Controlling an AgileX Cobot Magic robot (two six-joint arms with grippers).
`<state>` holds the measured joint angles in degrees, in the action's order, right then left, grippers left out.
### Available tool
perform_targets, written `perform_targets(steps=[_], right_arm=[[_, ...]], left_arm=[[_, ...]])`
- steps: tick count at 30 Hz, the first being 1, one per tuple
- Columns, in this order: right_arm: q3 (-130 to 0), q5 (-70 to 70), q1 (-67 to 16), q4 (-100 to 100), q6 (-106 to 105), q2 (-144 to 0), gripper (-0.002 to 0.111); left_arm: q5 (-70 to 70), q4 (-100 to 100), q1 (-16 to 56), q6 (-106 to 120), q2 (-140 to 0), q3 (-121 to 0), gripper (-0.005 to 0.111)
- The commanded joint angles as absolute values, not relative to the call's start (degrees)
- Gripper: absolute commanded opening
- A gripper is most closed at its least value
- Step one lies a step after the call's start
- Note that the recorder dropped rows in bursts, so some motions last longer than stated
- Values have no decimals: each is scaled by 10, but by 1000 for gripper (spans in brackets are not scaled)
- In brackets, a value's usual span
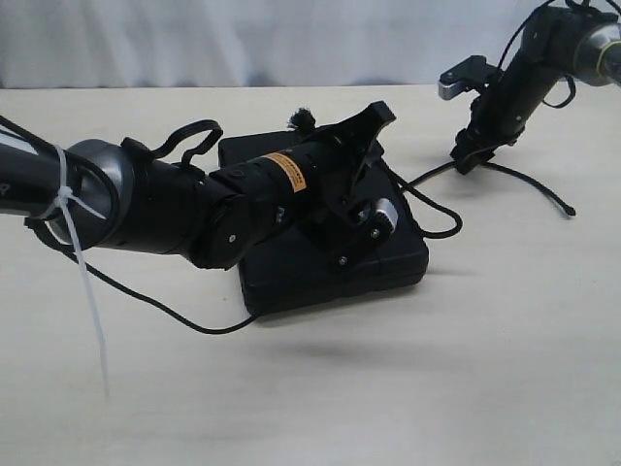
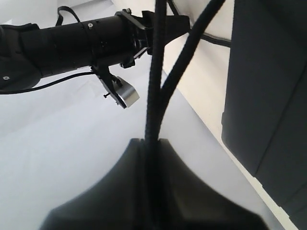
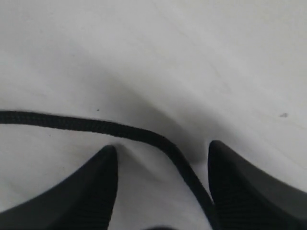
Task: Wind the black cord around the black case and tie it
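The left gripper (image 2: 153, 146), above the case (image 1: 291, 277) on the table (image 1: 437, 388), is clenched on the cord (image 1: 441, 228), which runs off the case and between the released jaws of the right gripper (image 3: 160, 153).

Pale beige tabletop (image 1: 388, 388), plain white backdrop (image 1: 243, 39) along its far edge.

Exterior camera off my arms, angled down across the tabletop (image 1: 505, 388), left wrist camera tight on the black cord (image 2: 154, 86), facing my right arm (image 2: 62, 43), right wrist camera close above the tabletop, cord shared by all three
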<state>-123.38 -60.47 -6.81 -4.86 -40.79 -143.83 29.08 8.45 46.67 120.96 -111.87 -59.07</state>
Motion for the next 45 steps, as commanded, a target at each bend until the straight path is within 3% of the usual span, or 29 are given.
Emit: perform_targets(steps=[1, 6, 9, 28, 35, 45], right_arm=[[-1233, -605, -65, -50, -412, -1447, 45], [-1233, -605, -65, -50, -412, -1455, 31], [-1233, -610, -65, -50, -413, -1455, 4], [-1233, -650, -32, -289, -320, -1394, 4], [-1233, -626, -68, -326, -290, -1394, 4], [-1233, -700, -80, -366, -281, -1394, 4]], left_arm=[[289, 92, 467, 1223, -1115, -588, 0], [289, 92, 467, 1221, -1115, -588, 0], [289, 92, 467, 1216, -1115, -588, 0], [311, 75, 467, 1215, -1115, -588, 0], [312, 65, 467, 1215, -1115, -588, 0], [312, 66, 467, 1215, -1115, -588, 0]])
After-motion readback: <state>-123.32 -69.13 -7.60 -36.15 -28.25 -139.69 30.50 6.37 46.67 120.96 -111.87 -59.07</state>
